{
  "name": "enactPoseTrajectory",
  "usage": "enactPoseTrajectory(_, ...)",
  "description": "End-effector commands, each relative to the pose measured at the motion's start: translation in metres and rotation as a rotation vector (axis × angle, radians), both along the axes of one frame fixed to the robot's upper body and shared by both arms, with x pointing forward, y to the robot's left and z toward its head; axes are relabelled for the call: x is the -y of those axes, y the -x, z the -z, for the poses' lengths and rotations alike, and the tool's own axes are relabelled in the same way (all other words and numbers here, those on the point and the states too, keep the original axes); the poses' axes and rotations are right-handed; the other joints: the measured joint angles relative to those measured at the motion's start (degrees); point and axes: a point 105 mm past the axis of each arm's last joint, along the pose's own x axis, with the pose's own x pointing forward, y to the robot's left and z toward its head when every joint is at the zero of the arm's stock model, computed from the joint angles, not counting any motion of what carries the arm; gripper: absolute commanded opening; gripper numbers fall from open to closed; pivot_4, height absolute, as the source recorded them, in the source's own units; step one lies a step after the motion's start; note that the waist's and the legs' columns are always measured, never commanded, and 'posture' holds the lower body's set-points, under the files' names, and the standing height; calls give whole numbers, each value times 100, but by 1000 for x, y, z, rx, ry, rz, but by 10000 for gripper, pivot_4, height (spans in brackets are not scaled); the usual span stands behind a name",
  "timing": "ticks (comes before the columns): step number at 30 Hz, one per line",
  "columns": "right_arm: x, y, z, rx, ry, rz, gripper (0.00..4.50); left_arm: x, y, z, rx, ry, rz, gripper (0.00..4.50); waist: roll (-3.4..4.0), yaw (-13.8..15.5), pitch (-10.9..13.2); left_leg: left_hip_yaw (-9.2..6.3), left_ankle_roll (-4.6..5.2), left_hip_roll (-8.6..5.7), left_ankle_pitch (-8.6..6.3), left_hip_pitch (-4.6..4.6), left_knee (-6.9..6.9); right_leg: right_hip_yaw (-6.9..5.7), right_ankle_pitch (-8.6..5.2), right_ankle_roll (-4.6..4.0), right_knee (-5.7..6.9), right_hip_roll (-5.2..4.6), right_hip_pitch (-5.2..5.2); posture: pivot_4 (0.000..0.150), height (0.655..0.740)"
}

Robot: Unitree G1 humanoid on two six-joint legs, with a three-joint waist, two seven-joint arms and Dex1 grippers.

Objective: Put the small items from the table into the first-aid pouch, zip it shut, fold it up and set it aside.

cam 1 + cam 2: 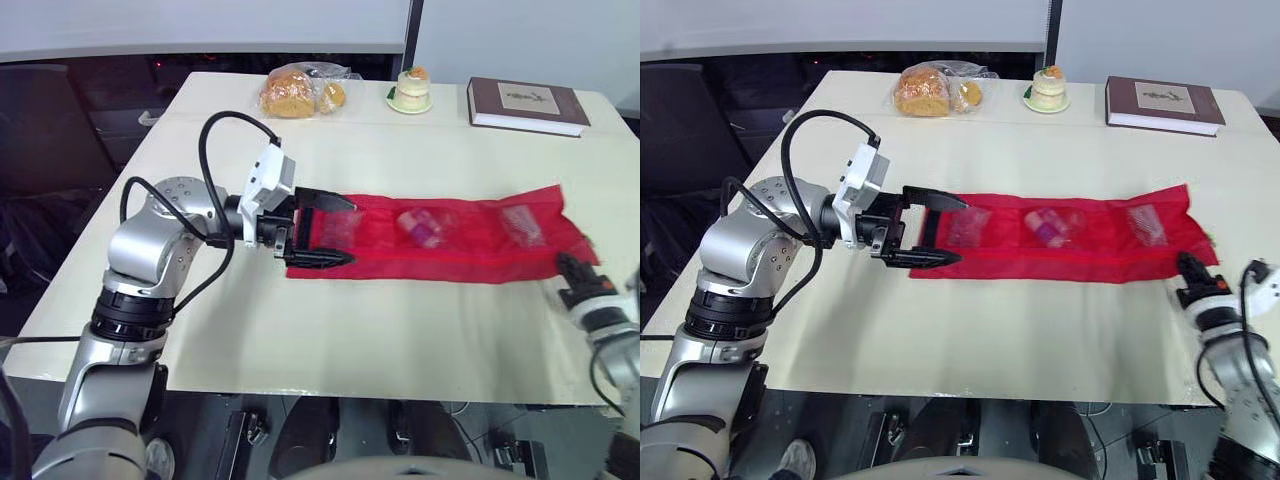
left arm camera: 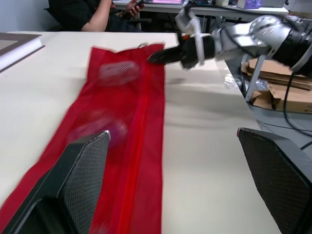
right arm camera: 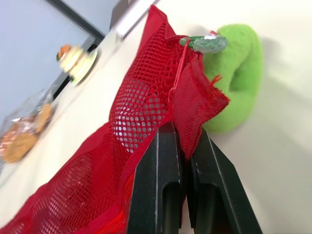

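Your red mesh pouch point(image 1: 450, 240) lies unrolled as one long flat strip across the middle of the cream table point(image 1: 350, 340), running toward the right edge. The net is fine, with a smoother solid red band along its length. Through the mesh you can make out a small pinkish lump point(image 1: 420, 226) near the middle and a flat clear packet point(image 1: 522, 222) toward the right end.

Your left gripper point(image 1: 350, 231) is at the pouch's left end with its two fingers spread wide and nothing held. Its wrist view shows their pads point(image 2: 83, 175) are diamond-textured.

Your right gripper point(image 3: 183, 136) is near the table's right edge. The head views give you just a dark shape at the pouch's corner, while the wrist view shows the two flat black fingers pressed together with a fold of mesh pinched between them. That view also shows a soft, curved, bright green object point(image 3: 239, 83) lying just beside the corner.

Along the far edge sit bread in a crinkled clear bag point(image 1: 295, 92), a small round cake point(image 1: 411, 88) on a plate and a brown hardback book point(image 1: 527, 105). The left wrist view adds a seated person point(image 2: 97, 14) beyond the table.
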Motion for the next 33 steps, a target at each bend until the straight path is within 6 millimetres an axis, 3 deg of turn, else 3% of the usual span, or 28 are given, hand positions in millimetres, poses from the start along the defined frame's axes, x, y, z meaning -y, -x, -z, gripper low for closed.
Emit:
enactPoseTrajectory(1, -6, 12, -48, 162, 223, -102, 362, 3, 2, -15, 55, 26, 16, 45000, 2, -14, 1, 1, 0, 0, 0, 1, 0, 1, 0, 0, 0, 1, 0, 1500, 7289)
enactPoseTrajectory(4, -32, 14, -62, 156, 440, -278, 362, 4, 2, -17, 62, 31, 20, 45000, 3, -55, 1, 5, 0, 4, 0, 4, 0, 4, 0, 1, 2, 6, 0, 1500, 7289)
enactPoseTrajectory(6, -63, 8, -63, 125, 621, -449, 362, 6, 2, -20, 71, 49, 23, 45000, 7, -75, -1, 8, 0, 4, 0, 5, 0, 6, -1, 2, 2, 7, -1, 1500, 7289)
enactPoseTrajectory(12, -134, -10, -37, 57, 973, -805, 362, 9, 3, -28, 84, 81, 26, 45000, -1, -60, 1, -1, -1, 7, 0, 1, 1, -1, -2, 1, -2, 11, -1, 1500, 7289)
enactPoseTrajectory(15, -158, -17, -19, 38, 1156, -911, 362, 7, 3, -29, 90, 82, 11, 45000, -3, -57, 2, 3, -1, 3, 0, -2, 2, 2, -1, 2, -4, 7, -3, 1500, 7289)
enactPoseTrajectory(18, -169, -17, -9, 45, 1271, -979, 7317, 6, 3, -29, 94, 85, -5, 45000, -5, -36, 3, 3, -1, 1, 0, -2, 3, 1, -1, 2, -5, 4, -2, 1500, 7289)
enactPoseTrajectory(21, -174, -19, -13, 75, 1294, -1011, 21317, 1, 2, -27, 84, 85, -42, 45000, -7, -16, 4, 4, -1, 0, 0, -3, 4, 2, -1, 2, -7, 3, -2, 1500, 7289)
enactPoseTrajectory(22, -175, -18, -19, 93, 1252, -1017, 22091, -2, 1, -24, 66, 89, -59, 45000, -7, -17, 4, 4, -1, 0, 1, -3, 4, 2, -1, 2, -7, 3, -2, 1500, 7289)
enactPoseTrajectory(26, -177, -10, -33, 142, 1204, -1036, 41997, -14, -6, -17, -10, 96, -130, 45000, -10, -28, 6, 1, -1, 4, 1, -2, 4, -1, -1, 2, -4, 5, -2, 1500, 7289)
enactPoseTrajectory(27, -178, -6, -37, 154, 1192, -1046, 44300, -17, -10, -15, -40, 110, -161, 45000, -10, -25, 6, 0, -1, 4, 1, -2, 4, -3, -1, 2, -4, 4, -2, 1500, 7289)
enactPoseTrajectory(33, -160, 11, -69, 274, 1068, -993, 44300, -46, -28, 22, -274, 177, -371, 45000, -12, 22, 5, -1, -1, 4, 1, 0, 4, -3, 0, 3, -4, 2, 1, 1500, 7289)
